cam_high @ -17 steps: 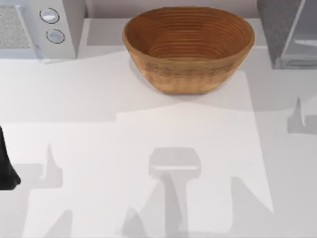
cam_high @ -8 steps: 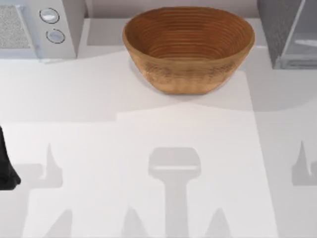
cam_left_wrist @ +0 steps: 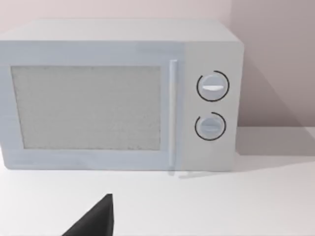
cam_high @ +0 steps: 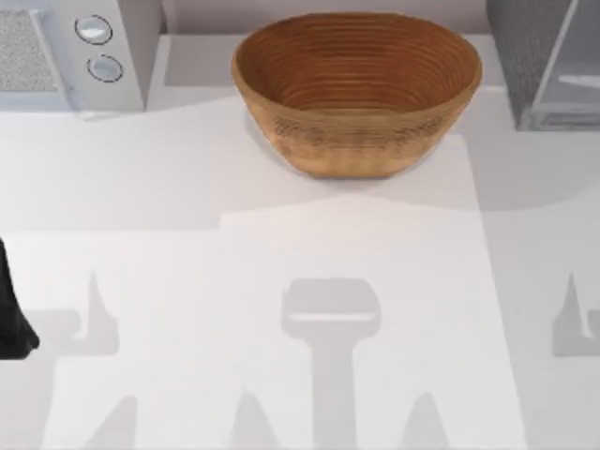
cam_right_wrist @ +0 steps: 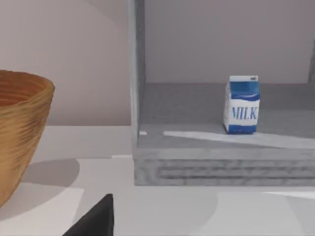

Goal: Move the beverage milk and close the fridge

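The small blue and white beverage milk (cam_right_wrist: 241,104) carton stands upright inside the open big grey box-shaped fridge (cam_right_wrist: 206,167), at the table's far right, beside the round brown woven bowl (cam_high: 356,89). The left arm (cam_high: 11,314) waits at the table's left edge. I cannot tell if either pincer is apart or together.

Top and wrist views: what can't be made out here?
- Fridge: cut by the top view's right edge; its inside is hidden there.
- Beverage milk: small print unreadable in the right wrist view.
- Left gripper: cut by the top view's left edge.
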`<state>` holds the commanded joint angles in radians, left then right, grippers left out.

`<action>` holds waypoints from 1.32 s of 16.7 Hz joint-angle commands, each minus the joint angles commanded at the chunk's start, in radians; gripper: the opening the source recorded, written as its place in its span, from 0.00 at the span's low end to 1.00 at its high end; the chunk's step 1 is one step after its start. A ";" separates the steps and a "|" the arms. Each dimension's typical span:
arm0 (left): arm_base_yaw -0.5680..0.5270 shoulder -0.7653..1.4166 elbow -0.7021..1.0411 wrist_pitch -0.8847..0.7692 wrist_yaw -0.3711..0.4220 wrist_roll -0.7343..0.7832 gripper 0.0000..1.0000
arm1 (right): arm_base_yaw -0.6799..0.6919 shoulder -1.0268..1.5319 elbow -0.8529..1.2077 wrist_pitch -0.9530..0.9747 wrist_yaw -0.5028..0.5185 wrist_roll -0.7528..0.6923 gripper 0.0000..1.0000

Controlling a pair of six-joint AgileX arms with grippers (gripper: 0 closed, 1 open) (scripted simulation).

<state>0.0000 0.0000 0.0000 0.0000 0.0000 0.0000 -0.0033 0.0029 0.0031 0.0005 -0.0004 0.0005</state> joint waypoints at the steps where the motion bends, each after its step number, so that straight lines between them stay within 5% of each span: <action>1: 0.000 0.000 0.000 0.000 0.000 0.000 1.00 | 0.001 -0.009 0.007 -0.011 -0.001 0.000 1.00; 6: 0.000 0.000 0.000 0.000 0.000 0.000 1.00 | 0.009 -0.151 0.125 -0.225 -0.007 0.000 1.00; 17: 0.000 0.000 0.000 0.000 0.000 0.000 1.00 | 0.001 -0.655 0.538 -1.186 0.009 -0.011 1.00; 22: 0.000 0.000 0.000 0.000 0.000 0.000 1.00 | 0.003 -0.791 0.649 -1.441 0.009 -0.012 1.00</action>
<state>0.0000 0.0000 0.0000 0.0000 0.0000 0.0000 -0.0004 -0.7881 0.6519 -1.4406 0.0083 -0.0110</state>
